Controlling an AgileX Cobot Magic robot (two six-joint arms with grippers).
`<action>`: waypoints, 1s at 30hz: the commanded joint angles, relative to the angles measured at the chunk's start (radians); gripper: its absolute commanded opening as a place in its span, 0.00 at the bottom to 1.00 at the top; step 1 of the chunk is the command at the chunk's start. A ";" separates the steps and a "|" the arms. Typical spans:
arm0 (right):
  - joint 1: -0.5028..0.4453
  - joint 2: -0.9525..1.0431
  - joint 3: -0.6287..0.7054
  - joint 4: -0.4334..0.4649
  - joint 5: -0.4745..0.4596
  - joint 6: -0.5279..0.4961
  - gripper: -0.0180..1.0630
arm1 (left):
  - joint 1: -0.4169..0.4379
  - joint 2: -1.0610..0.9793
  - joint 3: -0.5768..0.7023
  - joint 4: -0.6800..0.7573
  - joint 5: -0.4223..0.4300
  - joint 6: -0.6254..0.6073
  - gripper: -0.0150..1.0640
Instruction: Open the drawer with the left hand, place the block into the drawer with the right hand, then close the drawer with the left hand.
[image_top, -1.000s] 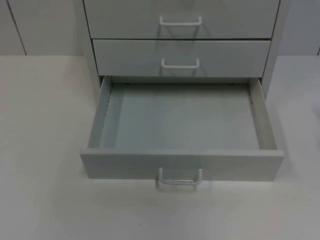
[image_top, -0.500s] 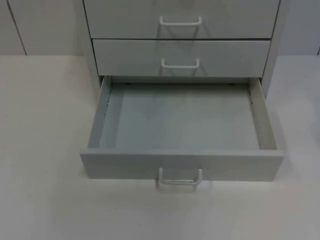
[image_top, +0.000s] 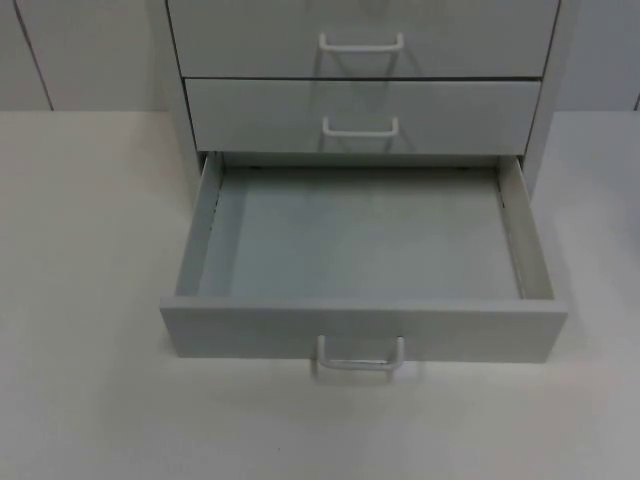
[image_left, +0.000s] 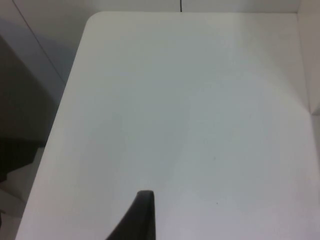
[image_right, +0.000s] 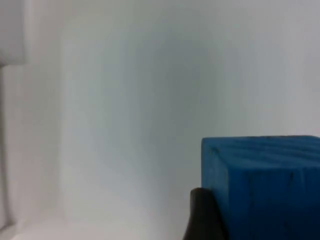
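- The bottom drawer (image_top: 360, 240) of the cabinet (image_top: 365, 60) stands pulled out over the desk (image_top: 90, 250), its tray bare. I judge the opening step done and the placing step not yet done.
- In the right wrist view, the blue block (image_right: 265, 187) sits hard against the right gripper's (image_right: 202, 215) black fingertip. I read this as the jaws clenched on the block, carried for the drop into the drawer. A pale flat surface lies beyond it; I cannot tell whether that is desk or drawer floor.
- The left gripper (image_left: 137, 217) hangs over bare desk near the rounded corner, well apart from the drawer handle (image_top: 361, 355). Its jaws stand open. My guess is that this arm waits, clear of the right arm's path, until closing is due.
- Surface: the desk is plain, smooth and white, with nothing beside the cabinet. Two upper drawers are closed, handles facing me. The grey partition wall (image_top: 90, 50) backs the desk.
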 joint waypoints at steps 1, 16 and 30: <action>0.038 -0.013 -0.003 0.001 0.002 0.000 0.02 | 0.002 -0.006 0.004 -0.010 -0.006 -0.011 0.99; 0.513 0.041 -0.044 -0.091 -0.133 0.290 0.02 | 0.002 -0.006 0.004 -0.010 -0.003 -0.011 0.99; 0.780 0.428 -0.396 -0.348 -0.041 0.613 0.02 | 0.002 -0.006 0.004 -0.010 -0.003 -0.011 0.99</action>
